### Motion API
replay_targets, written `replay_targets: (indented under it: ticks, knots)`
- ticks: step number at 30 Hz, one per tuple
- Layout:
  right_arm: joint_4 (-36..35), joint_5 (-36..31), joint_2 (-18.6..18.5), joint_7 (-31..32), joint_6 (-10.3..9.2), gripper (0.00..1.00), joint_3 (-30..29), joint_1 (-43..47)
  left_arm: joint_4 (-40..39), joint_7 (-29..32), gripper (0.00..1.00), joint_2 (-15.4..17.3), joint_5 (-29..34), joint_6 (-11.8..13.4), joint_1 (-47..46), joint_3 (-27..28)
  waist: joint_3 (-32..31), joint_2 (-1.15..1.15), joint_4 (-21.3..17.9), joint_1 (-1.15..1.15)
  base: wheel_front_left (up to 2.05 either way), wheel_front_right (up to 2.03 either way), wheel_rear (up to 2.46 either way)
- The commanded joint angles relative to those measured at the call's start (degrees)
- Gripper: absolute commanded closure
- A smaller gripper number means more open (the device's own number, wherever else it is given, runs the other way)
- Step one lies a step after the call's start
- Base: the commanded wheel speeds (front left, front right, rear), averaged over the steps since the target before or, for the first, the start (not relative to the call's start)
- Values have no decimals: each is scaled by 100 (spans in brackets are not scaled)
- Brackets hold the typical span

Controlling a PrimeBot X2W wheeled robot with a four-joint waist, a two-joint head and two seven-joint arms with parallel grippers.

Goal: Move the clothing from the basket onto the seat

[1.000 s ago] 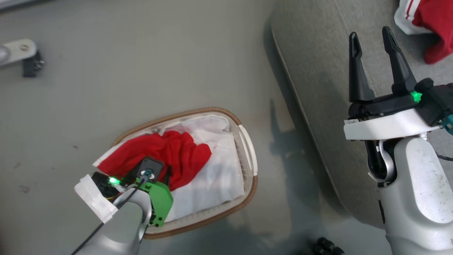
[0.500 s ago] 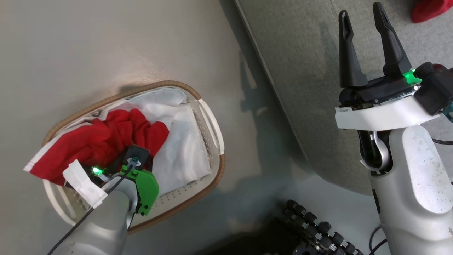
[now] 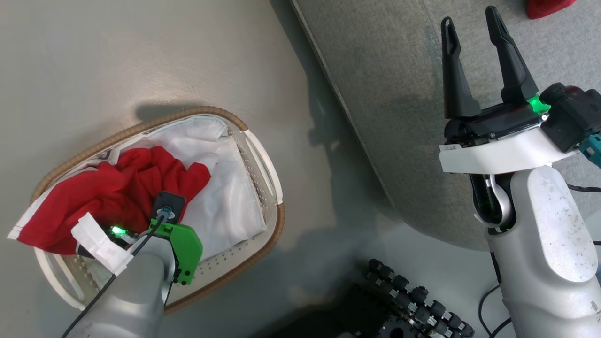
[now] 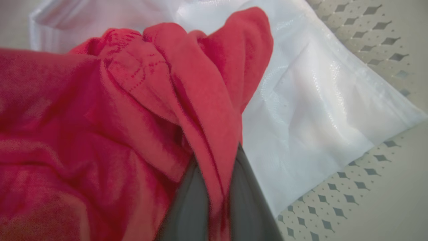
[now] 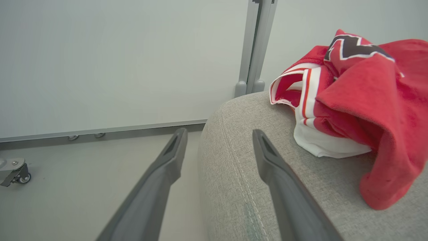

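Down inside the basket [image 3: 280, 220], at eight o'clock from the seat [image 3: 399, 117], the left gripper [image 4: 217, 160] is clamping a fold of a red garment [image 3: 108, 197]. The right gripper [image 3: 469, 16] is hovering over the seat, jaws standing apart; another red garment with striped trim [image 5: 367, 100] is lying on the seat at its two o'clock.
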Motion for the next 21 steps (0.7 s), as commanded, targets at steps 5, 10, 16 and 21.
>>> replay_targets:
  ticks: [5,10,16,21]
  knots:
    - [142,-155,-14,-11,-8,0,-81,161,-86,-264,100,-144,-106,-187,138,-21,-515,0,297,-1,0,0,0]
    - [287,-326,-14,-11,-8,0,-159,325,-386,-403,100,-200,-46,-380,237,-160,-1017,0,585,-1,0,0,0]
    - [472,-621,-16,-11,-8,0,-261,611,-1182,-438,100,-108,99,-501,351,-344,-1711,0,977,-1,0,0,0]
    - [638,-833,-18,-11,-8,0,-405,926,-2076,-429,100,51,161,-539,526,-335,-2379,0,1277,-1,0,0,0]
